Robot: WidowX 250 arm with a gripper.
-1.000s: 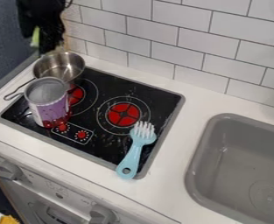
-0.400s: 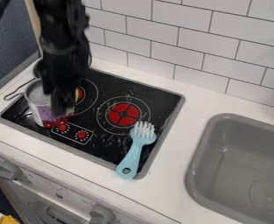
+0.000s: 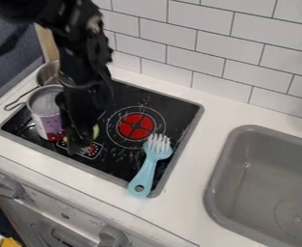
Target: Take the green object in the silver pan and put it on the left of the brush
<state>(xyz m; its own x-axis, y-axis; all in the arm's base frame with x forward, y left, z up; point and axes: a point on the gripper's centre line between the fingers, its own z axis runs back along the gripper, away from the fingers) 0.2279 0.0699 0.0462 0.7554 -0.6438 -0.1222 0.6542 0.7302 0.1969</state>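
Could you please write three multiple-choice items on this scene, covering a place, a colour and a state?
1. Where does the brush lie?
A. in the sink
B. in the pan
C. on the stovetop

2. What colour is the brush's handle?
A. light blue
B. yellow
C. red

3. How does the can rest?
A. on its side
B. upright
C. upside down in the sink

1 C: black stovetop shows around its bristles.
2 A: the handle is plainly pale blue.
3 B: its round top faces upward.

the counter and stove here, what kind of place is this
Probably a toy kitchen: a small black stovetop with red burner rings, a grey sink set into the counter, and white tiles behind.
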